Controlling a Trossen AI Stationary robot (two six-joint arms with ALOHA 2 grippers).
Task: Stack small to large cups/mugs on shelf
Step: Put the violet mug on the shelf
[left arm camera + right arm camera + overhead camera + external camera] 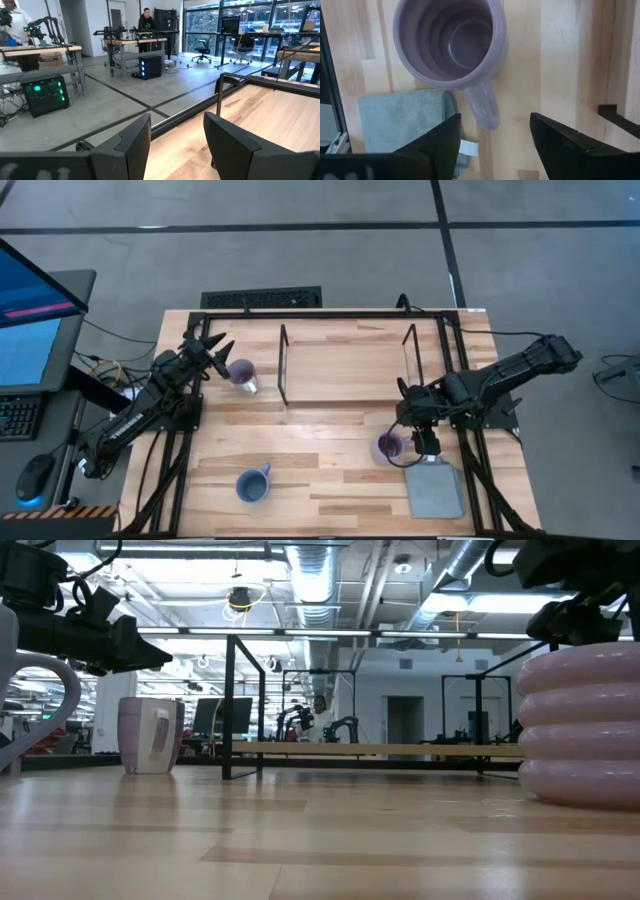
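Step in hand: I judge I am at the start of picking up the first mug; no mug is on the shelf (345,370) yet, and none is held.
Right gripper (421,446): over the near right of the counter (320,470), pointing down, fingers spread wide with nothing between them. In its wrist view the handle of the purple mug (451,42) lies just ahead of the gap between the fingers.
That purple mug: stands upright on the counter near the right side, touching or just beside the grey cloth (435,490), which lies nearer and to its right. Its handle points right, past the cloth's far edge.
Left gripper (216,351): held above the far left of the counter, just left of the second purple mug (243,375); fingers apart, empty, looking out over the room rather than down.
Second purple mug: upright, just left of the shelf's left wire frame.
Blue mug (251,484): near edge of the counter, left of centre, well apart from the other two.
Shelf: far centre of the counter, a bare board between two wire frames.
Next move, as I see it: I lower the right gripper so one finger goes inside the rim or both straddle the handle, then close.
Care needed: the cloth is close enough to be caught with the mug.
Open question: which purple mug is the larger I cannot tell from here.
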